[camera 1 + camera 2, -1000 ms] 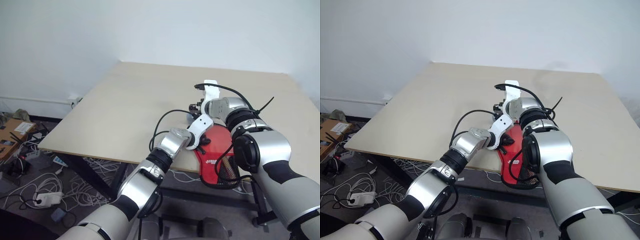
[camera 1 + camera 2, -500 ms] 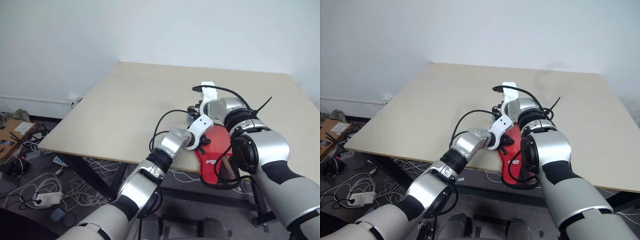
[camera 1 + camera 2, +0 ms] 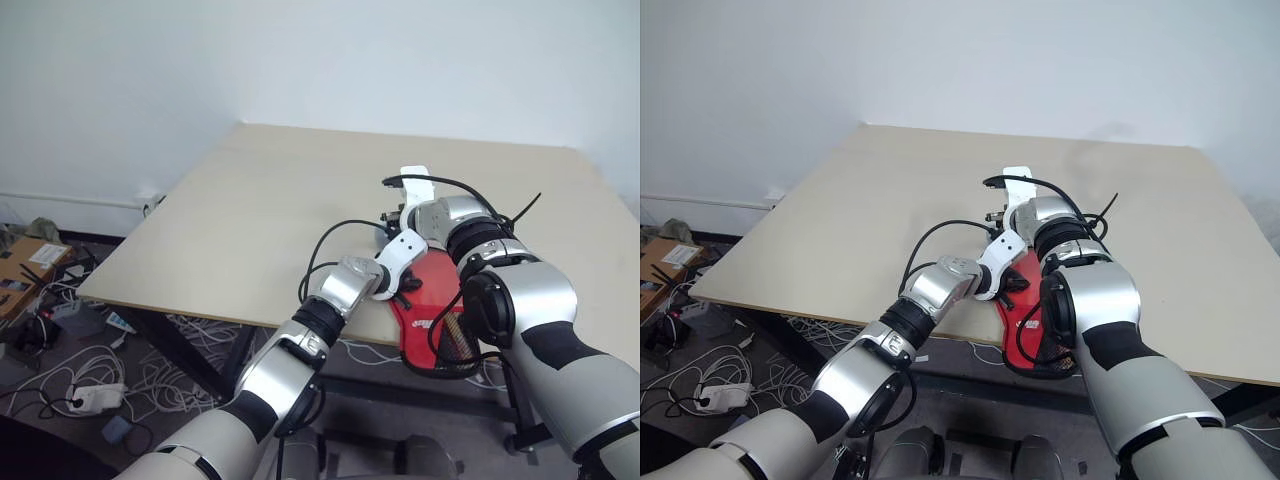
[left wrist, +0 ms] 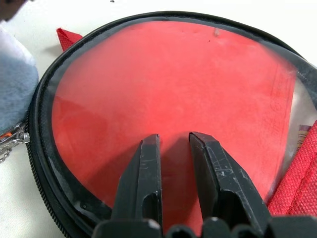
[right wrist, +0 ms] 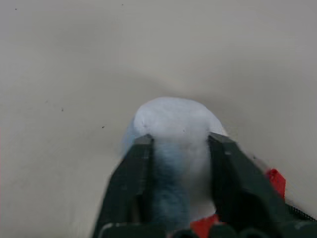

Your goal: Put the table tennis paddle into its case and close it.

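Note:
The red case (image 3: 432,305) lies at the table's near edge, partly overhanging it. Through its clear panel I see the table tennis paddle's red face (image 4: 163,84), ringed by the black zip edging (image 4: 42,148); the wooden handle (image 3: 453,336) points toward me. My left gripper (image 4: 173,140) rests on the clear panel, its fingers a narrow gap apart with nothing between them. Just beyond the case's far end, my right gripper (image 5: 179,140) is shut on a small grey-blue and white fluffy ball (image 5: 173,119), a finger pressed to each side. That ball (image 4: 15,84) sits right beside the case's edging.
The light wooden table (image 3: 260,210) stretches bare to the left and far side. Off its left edge the floor holds tangled cables (image 3: 80,380) and a cardboard box (image 3: 25,265). Black cables loop around both wrists.
My right gripper's fingers have closed in on the fluffy ball, and its wrist has rolled slightly. The left gripper and the case have stayed put.

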Available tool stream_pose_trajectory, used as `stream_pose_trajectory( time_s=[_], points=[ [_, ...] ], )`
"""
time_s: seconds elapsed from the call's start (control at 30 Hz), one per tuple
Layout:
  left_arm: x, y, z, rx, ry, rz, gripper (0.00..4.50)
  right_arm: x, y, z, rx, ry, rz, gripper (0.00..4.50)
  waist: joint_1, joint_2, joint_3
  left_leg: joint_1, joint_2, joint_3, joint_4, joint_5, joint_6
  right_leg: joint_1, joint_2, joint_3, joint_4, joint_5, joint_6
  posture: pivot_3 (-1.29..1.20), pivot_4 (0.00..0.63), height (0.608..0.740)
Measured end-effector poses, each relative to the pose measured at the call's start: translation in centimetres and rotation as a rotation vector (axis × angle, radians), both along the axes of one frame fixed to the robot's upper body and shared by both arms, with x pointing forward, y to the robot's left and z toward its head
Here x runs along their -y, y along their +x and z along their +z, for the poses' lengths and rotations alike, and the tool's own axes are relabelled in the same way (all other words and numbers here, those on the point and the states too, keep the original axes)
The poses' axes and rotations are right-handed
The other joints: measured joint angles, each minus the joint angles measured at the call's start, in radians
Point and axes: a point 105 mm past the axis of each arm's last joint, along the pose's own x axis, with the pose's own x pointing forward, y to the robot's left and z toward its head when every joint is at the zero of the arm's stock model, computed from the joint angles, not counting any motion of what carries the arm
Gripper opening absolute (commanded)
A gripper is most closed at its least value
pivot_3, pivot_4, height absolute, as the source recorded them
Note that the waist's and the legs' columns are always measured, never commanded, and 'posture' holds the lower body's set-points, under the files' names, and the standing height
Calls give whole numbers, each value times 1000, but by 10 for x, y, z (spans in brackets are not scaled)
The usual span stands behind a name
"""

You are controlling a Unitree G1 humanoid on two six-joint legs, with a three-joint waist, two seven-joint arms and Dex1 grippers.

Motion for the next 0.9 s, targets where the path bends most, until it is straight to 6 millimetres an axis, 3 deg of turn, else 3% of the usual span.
stream_pose_trajectory(
  time_s=[0.1,0.33,0.6,0.9],
  points=[
    [0,0,0,-1,-1,-1,851,0,-1,0,-8,14,-6,1625,0,0,0,0,0,0,0,0,0,0,0,0,0,0,0,0,0,688],
    [1,-1,1,-3,-4,-6,851,0,-2,-2,-26,25,6,6,0,0,0,0,0,0,0,0,0,0,0,0,0,0,0,0,0,688],
    [-2,-1,-1,-28,-8,11,851,0,2,2,5,77,-42,6,-1,0,0,0,0,0,0,0,0,0,0,0,0,0,0,0,0,688],
    [-5,1,0,-55,1,48,851,-5,14,21,136,220,-86,6,-17,0,0,0,0,-1,0,0,0,0,0,0,1,0,0,0,0,688]
  ],
)
